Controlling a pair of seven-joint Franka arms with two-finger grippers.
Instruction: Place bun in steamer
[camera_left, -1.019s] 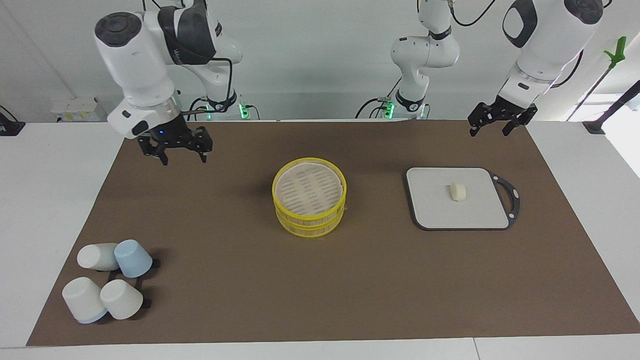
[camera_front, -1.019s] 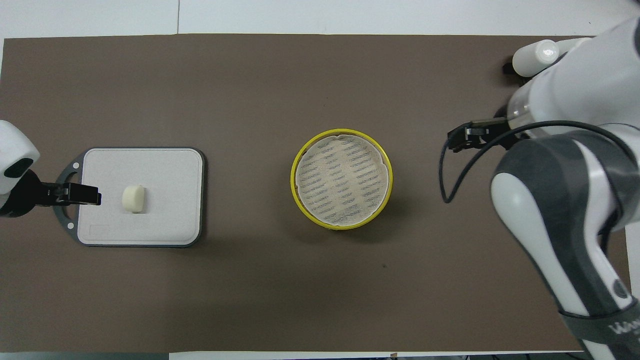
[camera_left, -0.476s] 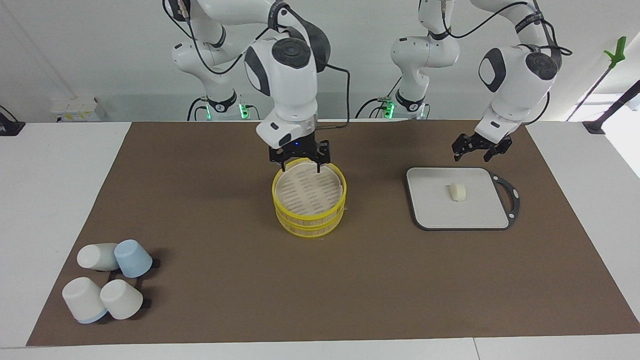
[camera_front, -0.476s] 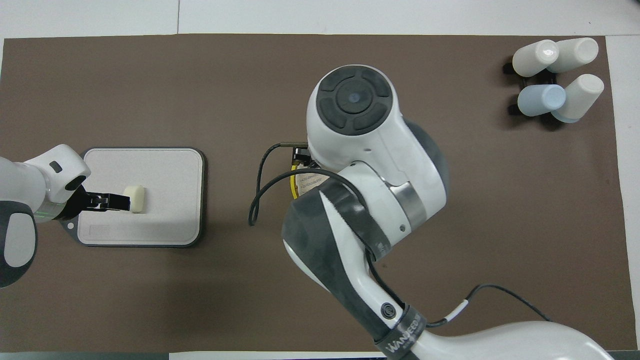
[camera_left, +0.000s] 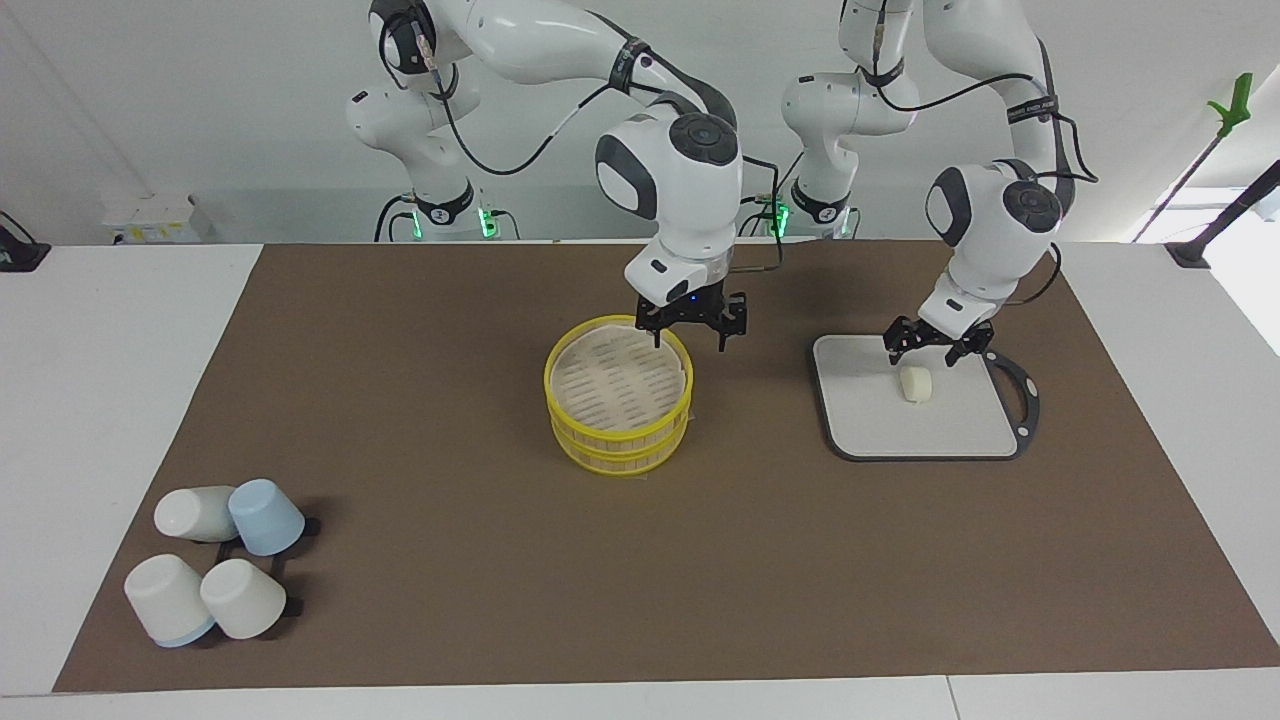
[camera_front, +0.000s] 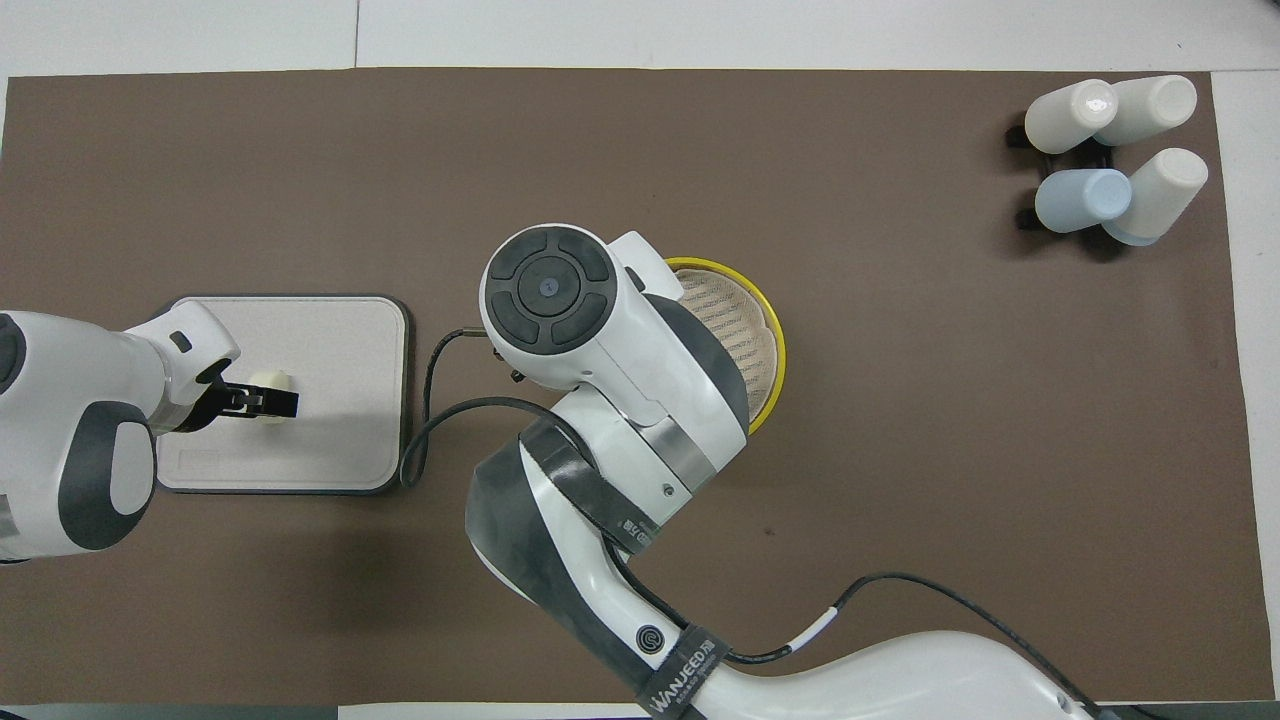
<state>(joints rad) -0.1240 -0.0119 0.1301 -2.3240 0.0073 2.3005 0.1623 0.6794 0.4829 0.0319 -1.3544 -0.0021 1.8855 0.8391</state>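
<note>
The bun (camera_left: 915, 384) lies on the flat grey board (camera_left: 870, 420). My left gripper (camera_left: 925, 355) hangs open just above the bun, its fingers on either side of it. In the overhead view the left gripper (camera_front: 265, 402) covers part of the bun (camera_front: 272, 380). The steamer (camera_left: 618, 395) stands in the middle of the mat with its slatted lid on. My right gripper (camera_left: 690, 342) is open over the steamer's rim on the side toward the left arm's end. One finger is over the lid and one is outside the rim. In the overhead view the right arm hides most of the steamer (camera_front: 750, 330).
Several white and pale blue cups (camera_left: 215, 560) lie on a black rack at the right arm's end, far from the robots; they also show in the overhead view (camera_front: 1110, 150). The board's black handle (camera_left: 1020, 390) points toward the left arm's end. A brown mat (camera_left: 450, 600) covers the table.
My right gripper has swung in over the steamer and shifted to its rim toward the left arm's end. My left gripper has come down over the board to just above the bun.
</note>
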